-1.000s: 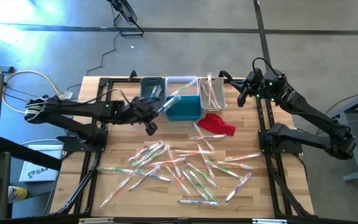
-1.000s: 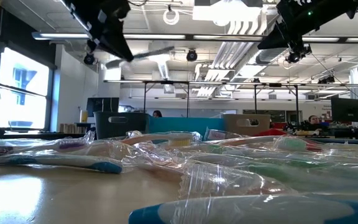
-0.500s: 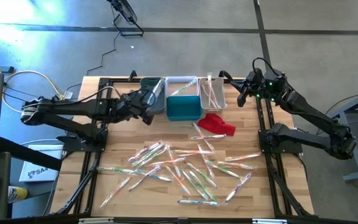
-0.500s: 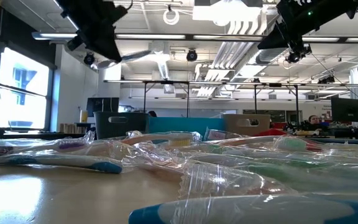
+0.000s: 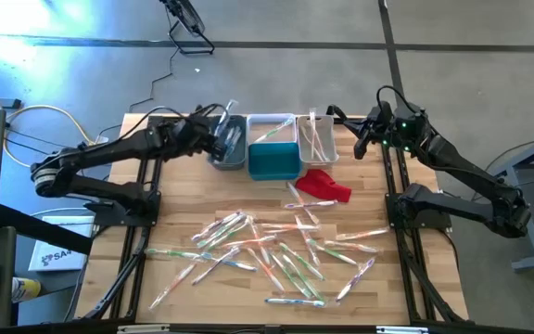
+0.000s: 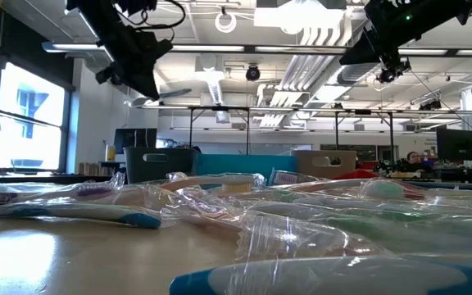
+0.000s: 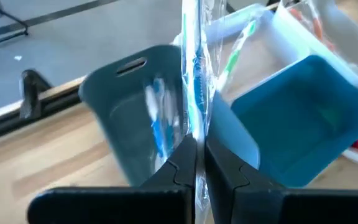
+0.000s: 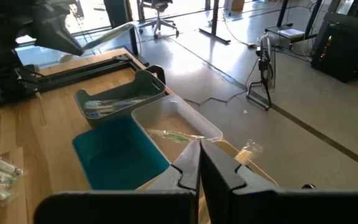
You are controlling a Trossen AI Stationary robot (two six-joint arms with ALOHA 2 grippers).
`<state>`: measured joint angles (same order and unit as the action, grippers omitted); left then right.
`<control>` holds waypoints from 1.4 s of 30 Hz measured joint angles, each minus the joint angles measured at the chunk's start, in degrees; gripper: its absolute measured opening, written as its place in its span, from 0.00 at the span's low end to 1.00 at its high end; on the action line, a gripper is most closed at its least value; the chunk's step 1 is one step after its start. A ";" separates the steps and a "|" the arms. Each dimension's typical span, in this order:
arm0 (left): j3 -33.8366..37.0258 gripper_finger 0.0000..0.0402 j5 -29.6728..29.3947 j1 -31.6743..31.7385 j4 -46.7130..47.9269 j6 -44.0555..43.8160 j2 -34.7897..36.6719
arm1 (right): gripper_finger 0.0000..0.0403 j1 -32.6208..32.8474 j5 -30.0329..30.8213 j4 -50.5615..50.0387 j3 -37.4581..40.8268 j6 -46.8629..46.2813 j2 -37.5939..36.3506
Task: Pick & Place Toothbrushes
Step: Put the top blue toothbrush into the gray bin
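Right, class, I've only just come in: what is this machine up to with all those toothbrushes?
The left hand is shut on one wrapped toothbrush and holds it over the grey bin, which already has brushes in it. The right hand is shut, holds nothing and waits beside the bins at the table's far right. Many wrapped toothbrushes lie loose on the table.

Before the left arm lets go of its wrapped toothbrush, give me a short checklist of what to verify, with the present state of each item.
1. Left gripper shut on the blue-handled toothbrush in its clear wrapper: ok.
2. Gripper above the dark grey plastic bin: ok.
3. That bin already holds blue-handled brushes, so the colour matches: ok.
4. Toothbrush hanging wholly within the bin's outline: cannot tell.
5. Right gripper shut, empty, parked beyond the white bin: ok.
6. Loose pile of wrapped toothbrushes out of the way on the wooden table: ok.
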<state>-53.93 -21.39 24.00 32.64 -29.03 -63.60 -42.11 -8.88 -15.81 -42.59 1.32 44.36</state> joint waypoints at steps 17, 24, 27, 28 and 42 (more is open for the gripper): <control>0.00 0.02 18.72 14.88 -5.10 9.18 -13.39 | 0.01 0.00 0.00 -0.07 0.00 0.44 0.00; 0.00 0.02 24.33 16.62 -9.22 11.74 -18.16 | 0.01 0.00 0.00 -0.20 0.00 0.28 0.00; 0.00 0.02 24.90 16.62 -9.06 12.26 -19.41 | 0.01 -0.02 0.00 -0.22 0.00 0.04 0.00; 0.00 0.02 24.98 16.62 -9.00 12.20 -19.78 | 0.01 -0.02 0.00 -0.22 0.00 0.04 0.00; 0.00 0.02 22.78 17.25 -8.95 3.25 -20.96 | 0.01 0.00 0.00 -0.20 0.00 0.02 0.00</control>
<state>-53.93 1.39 41.25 23.69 -25.78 -84.55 -42.11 -8.88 -16.01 -42.59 1.34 44.36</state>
